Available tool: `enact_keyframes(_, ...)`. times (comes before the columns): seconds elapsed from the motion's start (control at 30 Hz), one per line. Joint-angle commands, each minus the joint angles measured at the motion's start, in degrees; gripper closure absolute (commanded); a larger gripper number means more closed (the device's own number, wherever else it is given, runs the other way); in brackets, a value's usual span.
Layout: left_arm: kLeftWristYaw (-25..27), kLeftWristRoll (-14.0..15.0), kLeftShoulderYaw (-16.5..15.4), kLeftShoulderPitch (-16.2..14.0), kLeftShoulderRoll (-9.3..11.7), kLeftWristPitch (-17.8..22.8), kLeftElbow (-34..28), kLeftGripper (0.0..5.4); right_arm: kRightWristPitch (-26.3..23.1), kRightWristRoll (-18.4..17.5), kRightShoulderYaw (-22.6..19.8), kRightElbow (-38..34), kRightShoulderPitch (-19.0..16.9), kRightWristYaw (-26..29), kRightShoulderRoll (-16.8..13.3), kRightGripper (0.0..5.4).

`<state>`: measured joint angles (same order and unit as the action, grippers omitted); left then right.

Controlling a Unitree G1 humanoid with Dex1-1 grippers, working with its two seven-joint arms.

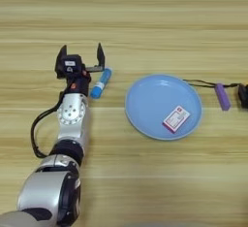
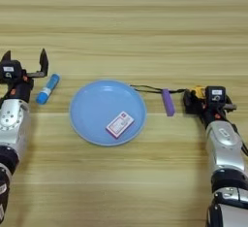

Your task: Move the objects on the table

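Pale striped wood makes up the counter [image 2: 126, 22], with a blue plate [image 2: 87, 112] in the middle holding a small red-and-white card [image 2: 119, 124]. Left of the plate lies a blue tube [image 1: 101, 83], beside the left end effector [image 1: 81, 56], whose fingers stand spread. Right of the plate lies the purple stick [image 2: 167, 102], a black cord [image 2: 145, 89] trailing past it to the yellow-and-black tape measure [image 2: 197, 94]. At that tape measure sits the right end effector [image 2: 193, 102], its fingers open.

Open table [image 1: 145, 17] beyond blue plate [image 1: 145, 100] (mid-table obstacle), blue tube [image 1: 101, 84] just beside left gripper [image 1: 81, 55]
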<state>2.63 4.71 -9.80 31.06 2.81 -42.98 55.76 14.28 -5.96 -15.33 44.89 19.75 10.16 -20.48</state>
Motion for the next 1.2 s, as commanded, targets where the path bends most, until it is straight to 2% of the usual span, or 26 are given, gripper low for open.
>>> enact_keyframes(0.03,0.0,-0.4,0.2,0.4,0.0,0.4,0.6,0.00,-0.6,-0.2,0.0,0.9,-0.1,-0.1,-0.4,0.26)
enact_keyframes(0.13,0.0,-0.4,0.2,0.5,0.0,0.4,0.6,0.00,0.0,-0.7,0.0,-0.4,-0.3,0.6,0.1,0.02)
enact_keyframes(0.37,0.0,-0.4,0.3,0.5,-0.1,0.4,0.7,0.00,2.6,-1.1,-0.2,-6.0,-1.8,0.6,0.7,0.02)
enact_keyframes(0.6,-0.1,-0.4,0.3,0.6,0.0,0.3,1.0,0.00,3.6,-1.3,0.8,-14.6,-4.6,0.6,1.7,0.02)
enact_keyframes(0.8,-0.1,-0.5,0.3,0.5,0.0,0.2,0.9,0.00,2.7,-0.5,3.1,-19.9,-7.2,1.7,2.5,0.02)
enact_keyframes(1.03,-0.1,-0.4,0.3,0.5,0.0,0.2,0.9,0.00,1.4,2.7,7.0,-26.2,-11.6,2.3,2.5,0.02)
enact_keyframes(1.2,-0.1,-0.4,0.3,0.6,0.1,0.2,0.9,0.00,-0.3,3.6,9.2,-28.6,-13.1,3.3,2.8,0.02)
